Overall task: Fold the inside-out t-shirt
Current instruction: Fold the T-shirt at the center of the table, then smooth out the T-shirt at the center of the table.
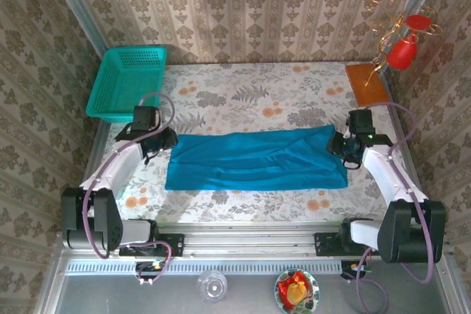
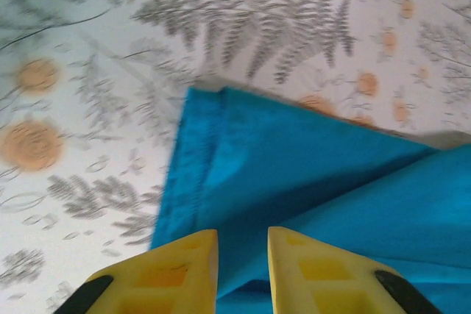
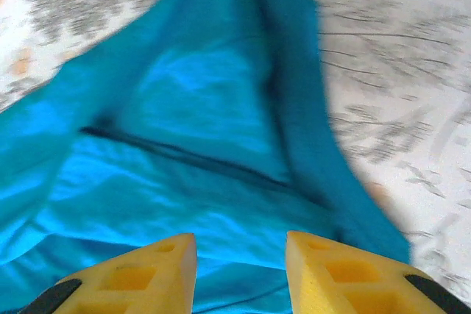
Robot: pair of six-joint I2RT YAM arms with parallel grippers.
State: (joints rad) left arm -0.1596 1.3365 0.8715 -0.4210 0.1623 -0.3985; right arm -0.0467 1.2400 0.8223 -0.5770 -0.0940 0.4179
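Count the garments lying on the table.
1. The t-shirt lies as a long band across the table's middle, its ends by the left gripper and the right gripper. A garment beneath it would be hidden.

I see the teal-blue t-shirt (image 1: 257, 158) lying flat across the table (image 1: 243, 93) middle, folded into a long horiz. band, lightly wrinkled; seams prob. facing out.

the floral table (image 1: 257, 97) bears a teal t-shirt (image 1: 254, 159) (spread flat) and a green basket (image 1: 126, 82).
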